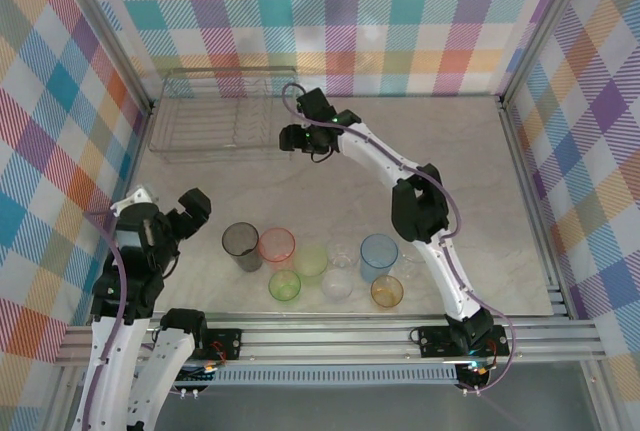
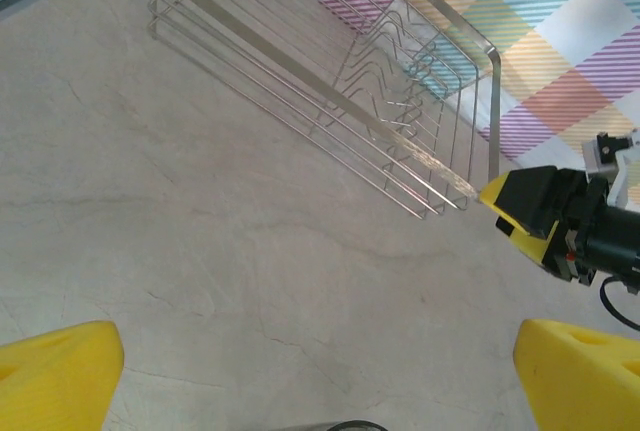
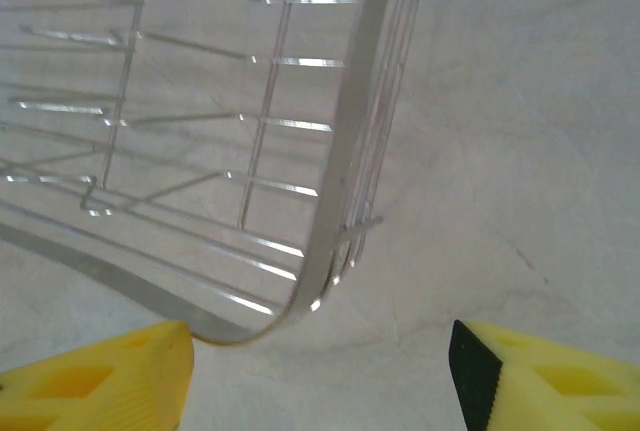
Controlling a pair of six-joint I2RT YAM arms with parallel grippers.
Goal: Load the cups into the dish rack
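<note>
I see my right tool (image 3: 322,359) open and empty at the rack's (image 3: 350,121) corner, my left tool (image 2: 320,366) wide open and empty, cups (image 1: 312,263) grouped on the bench (image 1: 480,181).

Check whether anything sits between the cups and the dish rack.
Nothing stands on the table between the cups and the dish rack; that stretch is bare. The right arm slants over it, with the right gripper open at the rack's near right corner. The smoky grey cup has a free line to the rack.
</note>
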